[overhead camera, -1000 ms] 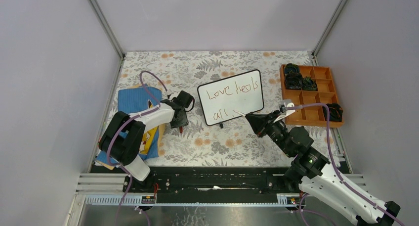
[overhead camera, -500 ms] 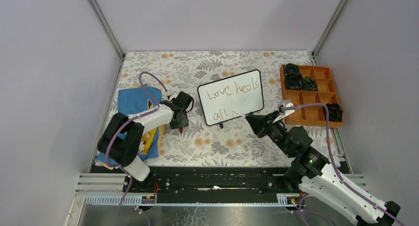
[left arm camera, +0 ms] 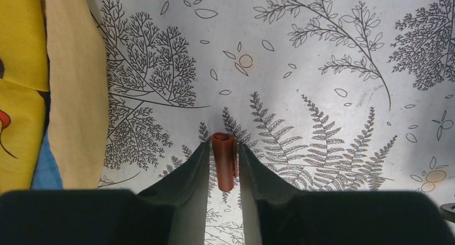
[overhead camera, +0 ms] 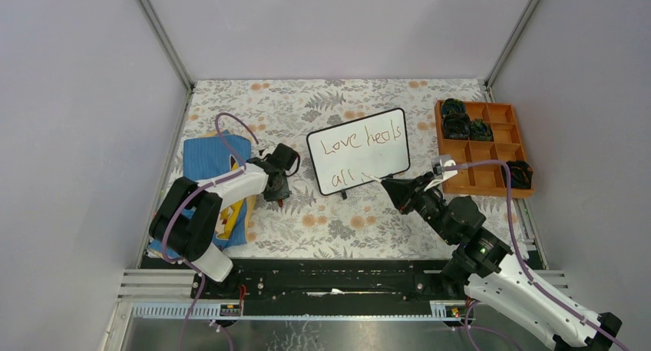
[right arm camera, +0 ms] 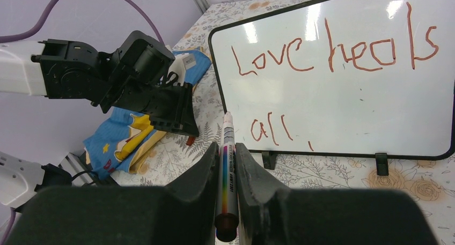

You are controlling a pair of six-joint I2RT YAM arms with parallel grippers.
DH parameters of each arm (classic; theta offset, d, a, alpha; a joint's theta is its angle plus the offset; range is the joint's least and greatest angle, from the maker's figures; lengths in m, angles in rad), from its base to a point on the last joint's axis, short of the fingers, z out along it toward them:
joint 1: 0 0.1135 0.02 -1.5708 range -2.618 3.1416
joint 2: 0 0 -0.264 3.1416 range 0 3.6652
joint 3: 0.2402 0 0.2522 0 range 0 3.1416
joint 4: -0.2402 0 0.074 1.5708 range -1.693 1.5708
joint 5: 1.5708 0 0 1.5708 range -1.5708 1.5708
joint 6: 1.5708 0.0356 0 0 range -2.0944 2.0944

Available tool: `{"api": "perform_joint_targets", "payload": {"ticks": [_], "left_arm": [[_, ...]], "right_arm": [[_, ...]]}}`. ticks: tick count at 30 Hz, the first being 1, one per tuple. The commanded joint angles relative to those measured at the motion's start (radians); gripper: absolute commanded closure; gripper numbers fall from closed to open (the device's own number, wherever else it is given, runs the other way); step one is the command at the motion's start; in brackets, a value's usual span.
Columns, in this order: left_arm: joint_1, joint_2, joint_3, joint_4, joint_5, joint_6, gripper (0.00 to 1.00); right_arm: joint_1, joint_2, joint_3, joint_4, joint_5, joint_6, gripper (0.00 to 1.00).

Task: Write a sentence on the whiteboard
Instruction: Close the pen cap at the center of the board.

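Shows the whiteboard (overhead camera: 370, 160) standing on two small black feet near the middle of the flowery table cover (overhead camera: 338, 224). Reads "Love heals" on top and "all" below for the sentence (overhead camera: 361, 140), in thin red-brown lines. Finds the right gripper (right arm camera: 226, 148) just in front of the board, fingers pressed on a pen (right arm camera: 228, 170) with rainbow colours on its side. Puts the pen tip low by the board, near "all"; cannot tell if touching. Finds the left gripper (left arm camera: 223, 144) to the left of the board, pointing down at the table cover, pinching a small red-brown cap (left arm camera: 224, 162) between close fingers. Sees a blue cloth (overhead camera: 206, 155) with yellow bits just beside that arm. Sees an orange tray (overhead camera: 485, 190) on the right, well apart from the board, with black things (overhead camera: 459, 120) in its far boxes
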State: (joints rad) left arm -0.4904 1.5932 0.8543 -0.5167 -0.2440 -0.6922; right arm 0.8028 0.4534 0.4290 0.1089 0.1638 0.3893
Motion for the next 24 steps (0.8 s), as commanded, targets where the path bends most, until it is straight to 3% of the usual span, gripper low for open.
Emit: {"api": "perform_joint_targets", "payload": {"ticks": [1, 9, 15, 20, 24], "left_arm": [[-0.002, 0.035, -0.053, -0.041, 0.050, -0.005, 0.72], [0.014, -0.018, -0.046, -0.039, 0.040, -0.023, 1.00], [0.039, -0.153, -0.028, -0.103, 0.001, -0.046, 1.00], [0.040, -0.364, 0.076, -0.207, -0.057, -0.060, 1.00], [0.039, -0.547, 0.137, -0.136, -0.046, -0.027, 1.00]], "right_arm": [[-0.005, -0.008, 0.034, 0.032, 0.009, -0.013, 1.00], [-0.006, 0.002, 0.059, 0.016, 0.009, -0.022, 1.00], [-0.005, 0.021, 0.083, 0.011, 0.004, -0.025, 1.00], [-0.005, 0.039, 0.127, 0.004, 0.021, -0.048, 1.00], [-0.005, 0.079, 0.172, 0.057, 0.013, -0.066, 1.00]]}}
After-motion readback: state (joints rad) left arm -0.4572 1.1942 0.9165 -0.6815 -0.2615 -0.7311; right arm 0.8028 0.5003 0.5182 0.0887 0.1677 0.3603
